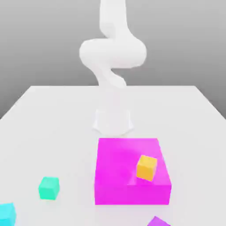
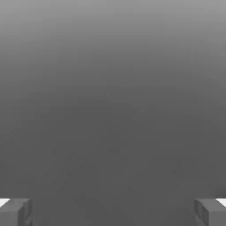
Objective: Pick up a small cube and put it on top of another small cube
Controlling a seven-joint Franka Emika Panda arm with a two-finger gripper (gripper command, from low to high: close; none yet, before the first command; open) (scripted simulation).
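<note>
White table [image 1: 53,114] bears magenta block [image 1: 119,185] carrying orange-yellow cube [image 1: 146,167]; teal-green cube [image 1: 49,188] apart.

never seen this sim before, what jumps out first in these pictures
The large magenta block dominates the front of the white table, with a small orange-yellow cube resting on its top. A teal-green cube sits alone on the table toward the exterior view's left. Behind the block rises the white arm; the hand view shows only grey, the fingertips spread wide.

The exterior view faces the arm [image 1: 112,57] across the table [image 1: 53,114]; the hand view sees blank grey, sharing nothing.
</note>
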